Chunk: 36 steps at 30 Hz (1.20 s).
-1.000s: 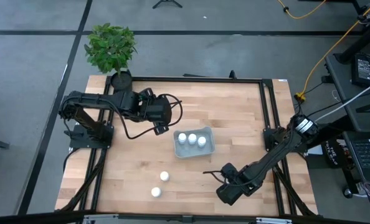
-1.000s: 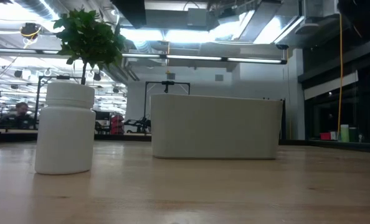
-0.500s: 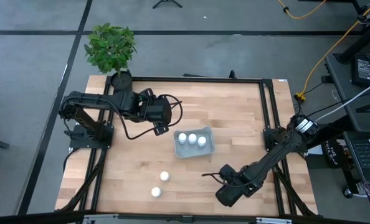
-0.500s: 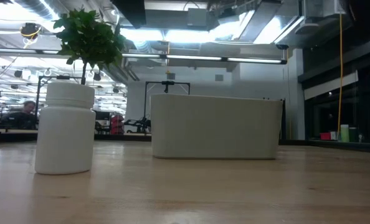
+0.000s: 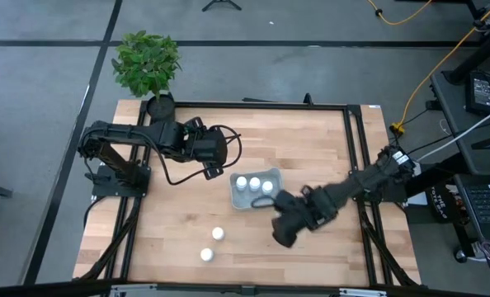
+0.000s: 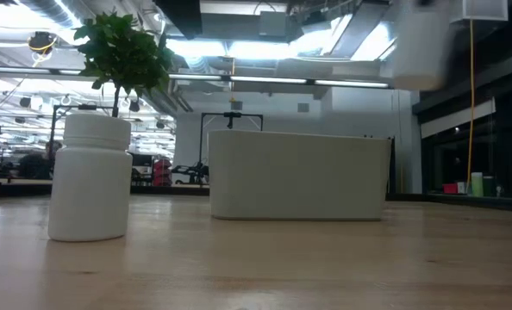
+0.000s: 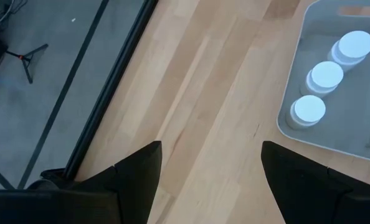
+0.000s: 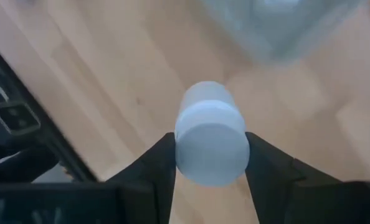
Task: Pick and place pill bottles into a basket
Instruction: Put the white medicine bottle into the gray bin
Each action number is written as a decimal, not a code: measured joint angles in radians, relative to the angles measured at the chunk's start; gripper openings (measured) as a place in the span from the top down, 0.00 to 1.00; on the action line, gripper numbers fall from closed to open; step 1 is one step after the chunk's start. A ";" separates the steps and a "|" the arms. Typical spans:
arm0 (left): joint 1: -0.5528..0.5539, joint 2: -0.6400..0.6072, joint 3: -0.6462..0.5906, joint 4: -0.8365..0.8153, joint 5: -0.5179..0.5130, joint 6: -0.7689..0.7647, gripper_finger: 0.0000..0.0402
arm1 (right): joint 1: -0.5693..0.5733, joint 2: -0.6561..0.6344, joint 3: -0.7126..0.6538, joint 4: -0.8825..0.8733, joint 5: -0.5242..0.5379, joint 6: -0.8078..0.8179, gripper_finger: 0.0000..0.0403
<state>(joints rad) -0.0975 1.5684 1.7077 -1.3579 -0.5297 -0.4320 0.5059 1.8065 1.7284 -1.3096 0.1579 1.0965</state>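
The pale basket [image 5: 256,188] holds three white pill bottles [image 5: 254,185] standing in a row; they also show in the left wrist view [image 7: 326,76]. Two more bottles [image 5: 218,234] [image 5: 205,255] stand on the table near its front edge. My right gripper [image 5: 280,231] is just front-right of the basket and is shut on a sixth bottle [image 8: 211,134]. That bottle shows blurred and high in the low view [image 6: 420,43]. My left gripper [image 7: 211,149] [image 5: 219,167] is open and empty, left of the basket. My right gripper pinches the bottle's side walls [image 8: 180,149] between its two fingers, one on each side. One round end of the bottle faces the wrist camera. The bottle is lifted clear of the table, above the height of the basket's rim in the low view.
A potted plant [image 5: 148,66] stands at the table's far left corner. Black frame rails run along the table's edges [image 5: 356,148]. Bare wood lies between the basket and the table's front edge.
My right gripper, shut on the bottle, has gone up and from the table's front right toward the basket, mostly in the last half second. The bottle now shows high at the right of the low view, where it did not show before.
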 joint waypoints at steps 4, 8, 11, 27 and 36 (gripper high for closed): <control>0.000 -0.006 0.001 -0.014 0.000 0.005 0.34 | -0.099 -0.001 0.019 0.028 0.002 -0.149 0.63; 0.000 -0.041 0.017 -0.034 -0.023 0.008 0.34 | -0.175 0.007 0.019 0.075 0.003 -0.270 0.63; 0.000 -0.070 0.061 -0.063 -0.079 0.001 0.34 | -0.212 0.033 0.019 0.106 -0.005 -0.339 0.63; 0.000 -0.180 0.143 -0.045 -0.179 -0.001 0.34 | -0.299 0.220 0.018 0.218 -0.133 -0.532 0.63; 0.000 -0.180 0.142 -0.045 -0.179 0.026 0.33 | -0.334 0.278 0.018 0.197 -0.165 -0.601 0.63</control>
<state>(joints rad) -0.0975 1.3888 1.8500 -1.4029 -0.7090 -0.4061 0.1724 2.0844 1.7466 -1.1130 -0.0069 0.4954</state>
